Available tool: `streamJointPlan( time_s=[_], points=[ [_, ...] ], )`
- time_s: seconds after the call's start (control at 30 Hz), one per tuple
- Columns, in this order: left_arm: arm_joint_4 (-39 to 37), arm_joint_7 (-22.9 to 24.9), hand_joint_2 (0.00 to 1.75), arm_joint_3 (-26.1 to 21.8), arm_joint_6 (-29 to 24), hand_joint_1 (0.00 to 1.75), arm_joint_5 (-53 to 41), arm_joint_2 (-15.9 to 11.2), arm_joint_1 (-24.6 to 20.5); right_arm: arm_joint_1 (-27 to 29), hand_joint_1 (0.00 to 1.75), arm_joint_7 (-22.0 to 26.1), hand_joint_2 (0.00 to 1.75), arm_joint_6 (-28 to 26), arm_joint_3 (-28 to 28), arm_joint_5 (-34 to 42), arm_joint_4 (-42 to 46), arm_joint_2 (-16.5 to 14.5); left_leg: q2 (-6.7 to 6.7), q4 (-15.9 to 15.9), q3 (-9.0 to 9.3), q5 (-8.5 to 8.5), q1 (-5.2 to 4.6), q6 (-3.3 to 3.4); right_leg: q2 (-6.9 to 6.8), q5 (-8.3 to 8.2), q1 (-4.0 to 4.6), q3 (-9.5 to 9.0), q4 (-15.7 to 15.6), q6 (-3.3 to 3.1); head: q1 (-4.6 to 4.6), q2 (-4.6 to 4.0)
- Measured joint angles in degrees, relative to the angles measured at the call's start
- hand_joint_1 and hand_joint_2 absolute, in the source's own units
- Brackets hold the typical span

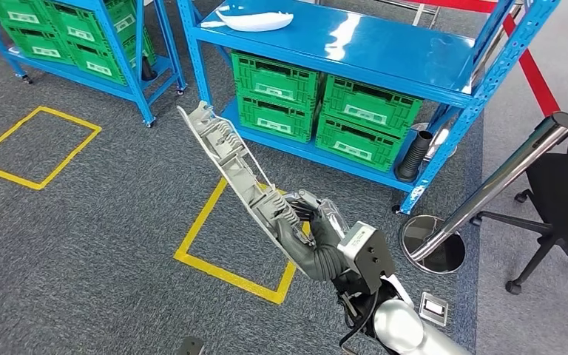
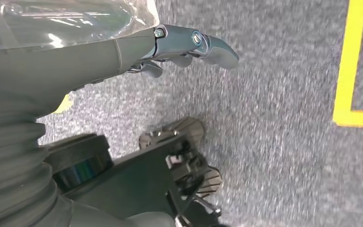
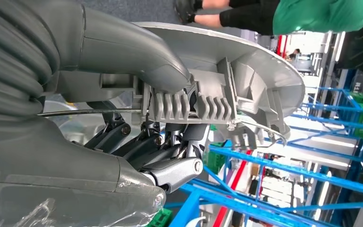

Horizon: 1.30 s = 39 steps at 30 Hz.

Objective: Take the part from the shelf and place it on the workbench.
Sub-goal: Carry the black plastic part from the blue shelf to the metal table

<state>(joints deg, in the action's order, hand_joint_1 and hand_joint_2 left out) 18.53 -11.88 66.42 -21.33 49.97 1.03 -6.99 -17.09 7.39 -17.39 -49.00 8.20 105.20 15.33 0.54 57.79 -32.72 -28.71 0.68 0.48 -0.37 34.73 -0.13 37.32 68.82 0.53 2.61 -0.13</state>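
My right hand (image 1: 307, 222) grips a long grey plastic part (image 1: 229, 159) by its lower end, and the part slants up and to the left over the carpet. In the right wrist view the thumb (image 3: 137, 61) presses on the ribbed inner side of the part (image 3: 246, 80), with the dark fingers (image 3: 170, 146) curled under it. A second, white part (image 1: 255, 21) lies on the top board of the blue shelf (image 1: 384, 63). My left hand (image 2: 184, 45) hangs above the grey carpet and holds nothing, its fingers loosely apart.
Green crates (image 1: 325, 107) fill the shelf's lower level. A second blue shelf (image 1: 96, 37) stands at the back left. Yellow squares (image 1: 214, 244) are taped on the carpet. A chrome stanchion (image 1: 481, 188) and a black chair (image 1: 562, 200) stand to the right. A person in green (image 3: 321, 14) stands nearby.
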Motion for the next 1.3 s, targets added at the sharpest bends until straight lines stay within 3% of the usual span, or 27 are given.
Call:
streamJointPlan(
  time_s=[0.07, 0.1, 0.17, 0.2, 0.23, 0.3, 0.37, 0.43, 0.5, 0.53, 0.6, 0.67, 0.73, 0.8, 0.87, 0.93, 1.0, 1.07, 1.1, 1.13, 1.17, 1.23, 1.3],
  points=[
    [0.0, 0.0, 1.75, 0.0, 0.2, 0.0, 0.1, 0.0, 0.1, 0.2, 1.75, 0.0, 1.75, 0.0, 0.0, 0.0, 0.0, 0.0, 0.58, 0.1, -0.48, 0.28, -0.02, -0.02, 0.0, 1.68, -0.2, 2.16, 5.4, 0.24, 0.14, 0.0],
    [0.0, 0.0, 1.75, 0.0, 0.2, 0.0, 0.1, 0.0, 0.1, 0.3, 1.75, 0.0, 1.75, 0.0, 0.0, 0.0, 0.0, 0.0, 0.98, 0.2, -0.66, 0.39, -0.03, -0.1, 0.04, 0.93, -0.26, 1.99, 5.4, 0.26, 0.15, 0.0],
    [0.0, -0.1, 1.75, 0.0, 0.3, 0.0, 0.2, 0.0, 0.1, 0.3, 1.75, 0.0, 1.75, 0.0, 0.0, 0.0, 0.0, 0.0, 1.94, 0.5, -0.89, 0.49, 0.01, -0.29, 0.95, -2.93, -0.37, -1.06, -0.5, 0.07, 0.18, 0.0],
    [0.0, -0.1, 1.75, 0.0, 0.3, 0.0, 0.2, 0.0, 0.0, 0.3, 1.75, 0.0, 1.75, 0.0, 0.0, 0.0, -0.1, 0.0, 2.43, 0.7, -1.11, 0.56, -0.03, -0.48, 2.23, -4.51, -0.47, -2.8, -4.0, -0.08, 0.14, 0.0],
    [0.0, -0.1, 1.75, 0.0, 0.3, 0.0, 0.3, 0.0, 0.0, 0.4, 1.75, 0.0, 1.75, 0.0, 0.1, 0.0, -0.1, 0.0, 2.99, 0.8, -1.46, 0.69, 0.01, -0.76, 3.3, -5.46, -0.52, -4.1, -6.8, -0.24, 0.11, 0.0],
    [-0.1, -0.2, 1.75, 0.0, 0.3, 0.0, 0.3, 0.0, -0.2, 0.5, 1.75, 0.1, 1.75, 0.0, 0.1, 0.0, -0.1, 0.1, 4.05, 1.0, -2.39, 1.17, 0.18, -1.59, 4.21, -5.4, -0.47, -4.76, -8.7, -0.58, 0.04, 0.0],
    [-0.1, -0.2, 1.75, 0.0, 0.4, 0.0, 0.4, 0.0, 0.0, 0.6, 1.75, 0.1, 1.75, 0.0, 0.1, 0.0, -0.1, 0.0, 4.7, 1.1, -3.03, 1.47, 0.3, -2.39, 2.91, -5.39, -0.5, -4.69, -9.4, -1.1, 0.03, 0.0],
    [-0.1, -0.2, 1.75, 0.1, 0.4, 0.0, 0.5, 0.0, 0.1, 0.6, 1.75, 0.1, 1.75, 0.0, 0.2, 0.0, -0.1, 0.0, 3.2, 3.0, -4.06, -0.07, 0.15, -3.01, 1.45, -5.7, -0.71, -4.81, -10.0, -1.77, -0.34, 0.0],
    [-0.2, -0.2, 1.75, 0.2, 0.4, 0.0, 0.6, 0.0, 0.0, 0.7, 1.75, 0.2, 1.75, 0.0, 0.2, 0.0, -0.1, 0.0, 1.05, 9.0, -6.53, -3.53, 0.11, -3.44, -0.09, -5.83, -0.64, -4.89, -10.1, -2.22, -0.76, 0.0],
    [-0.2, -0.2, 1.75, 0.2, 0.4, 0.0, 0.7, 0.0, -0.1, 0.7, 1.75, 0.2, 1.75, 0.0, 0.2, 0.0, -0.1, 0.0, 0.64, 12.6, -7.94, -5.04, 0.14, -3.57, -0.89, -5.81, -0.55, -4.87, -10.1, -2.33, -0.81, 0.0],
    [-0.3, -0.2, 1.75, 0.3, 0.4, 0.0, 0.7, 0.0, -0.1, 0.8, 1.75, 0.2, 1.75, 0.0, 0.2, 0.0, -0.1, 0.0, 0.38, 15.8, -8.83, -5.4, 0.14, -3.64, -2.38, -5.71, -0.41, -4.85, -9.9, -2.4, -0.85, 0.0],
    [-0.3, -0.2, 1.75, 0.3, 0.4, 0.0, 0.7, 0.0, 0.0, 0.8, 1.75, 0.2, 1.75, 0.0, 0.3, 0.0, -0.1, 0.0, -0.38, 10.9, -5.87, -2.16, 0.06, -3.37, -3.68, -5.52, -0.31, -4.9, -9.7, -2.33, -0.86, 0.0],
    [-0.3, -0.2, 1.75, 0.4, 0.4, 0.0, 0.7, 0.0, -0.2, 0.8, 1.75, 0.2, 1.75, 0.0, 0.4, 0.0, -0.1, 0.0, -3.04, 4.0, -2.22, 0.09, -0.52, -2.71, -4.8, -5.28, -0.04, -4.9, -9.5, -2.02, -0.89, 0.0],
    [-0.3, -0.2, 1.75, 0.4, 0.4, 0.0, 0.7, 0.0, -0.3, 0.8, 1.75, 0.2, 1.75, 0.1, 0.5, 0.0, -0.1, 0.0, -4.62, 1.4, -1.29, 0.1, -1.13, -1.86, -5.9, -5.21, 0.34, -4.75, -9.3, -1.55, -0.85, 0.0],
    [-0.4, -0.2, 1.75, 0.4, 0.4, 0.0, 0.7, 0.0, -0.1, 0.8, 1.75, 0.2, 1.75, 0.1, 0.6, 0.0, -0.1, 0.0, -3.57, 1.0, -1.67, 0.31, -1.05, -1.12, -6.71, -5.03, 0.43, -4.69, -9.3, -1.02, -0.78, 0.0],
    [-0.4, -0.2, 1.75, 0.4, 0.4, 0.0, 0.8, 0.0, 0.0, 0.8, 1.75, 0.2, 1.75, 0.1, 0.7, 0.0, -0.1, 0.0, -2.34, 0.8, -1.82, 0.68, -0.67, -0.53, -4.47, -3.49, 0.17, -4.02, -7.6, -0.47, -0.72, -0.01],
    [-0.4, -0.3, 1.75, 0.4, 0.4, 0.0, 0.7, 0.0, -0.2, 0.9, 1.75, 0.2, 1.75, 0.1, 0.8, 0.0, -0.1, 0.0, -1.05, 0.7, -2.01, 0.93, -0.44, -0.13, -1.08, -0.14, -0.07, -1.36, -1.8, -0.11, -0.49, -0.01],
    [-0.4, -0.3, 1.75, 0.4, 0.4, 0.0, 0.7, 0.0, -0.3, 1.0, 1.75, 0.2, 1.75, 0.2, 0.8, 0.0, -0.1, 0.1, 0.37, 0.8, -2.18, 1.02, -0.45, 0.01, -0.08, 2.22, -0.12, 1.78, 4.8, 0.0, -0.32, 0.0],
    [-0.4, -0.3, 1.75, 0.4, 0.4, 0.0, 0.7, 0.0, -0.3, 1.0, 1.75, 0.2, 1.75, 0.2, 0.8, 0.0, -0.1, 0.1, 1.13, 0.9, -2.22, 1.03, -0.46, 0.02, 0.01, 1.92, -0.13, 2.4, 6.0, 0.0, -0.3, 0.0],
    [-0.4, -0.3, 1.75, 0.4, 0.4, 0.0, 0.7, 0.0, -0.2, 1.0, 1.75, 0.2, 1.75, 0.2, 0.8, 0.0, -0.1, 0.1, 1.95, 1.0, -2.24, 1.01, -0.44, 0.0, 0.13, 0.53, -0.16, 2.06, 5.1, -0.03, -0.29, 0.0],
    [-0.5, -0.3, 1.75, 0.4, 0.4, 0.0, 0.7, 0.0, -0.2, 1.0, 1.75, 0.2, 1.75, 0.2, 0.8, 0.0, -0.1, 0.1, 2.81, 1.2, -2.24, 0.97, -0.4, -0.07, 0.61, -1.69, -0.24, 0.85, 2.2, -0.11, -0.29, 0.0],
    [-0.5, -0.4, 1.75, 0.5, 0.4, 0.0, 0.6, 0.1, -0.3, 1.1, 1.75, 0.2, 1.75, 0.3, 0.9, 0.0, -0.1, 0.1, 4.45, 1.7, -2.46, 0.87, -0.32, -0.45, 3.2, -5.16, -0.57, -2.03, -4.4, -0.34, -0.32, 0.0],
    [-0.5, -0.5, 1.75, 0.5, 0.4, 0.0, 0.6, 0.1, -0.4, 1.0, 1.75, 0.2, 1.75, 0.4, 0.9, 0.0, -0.2, 0.1, 5.78, 2.0, -3.18, 1.08, -0.14, -1.16, 4.98, -5.64, -0.69, -3.33, -7.6, -0.55, -0.39, 0.0]
  ],
)
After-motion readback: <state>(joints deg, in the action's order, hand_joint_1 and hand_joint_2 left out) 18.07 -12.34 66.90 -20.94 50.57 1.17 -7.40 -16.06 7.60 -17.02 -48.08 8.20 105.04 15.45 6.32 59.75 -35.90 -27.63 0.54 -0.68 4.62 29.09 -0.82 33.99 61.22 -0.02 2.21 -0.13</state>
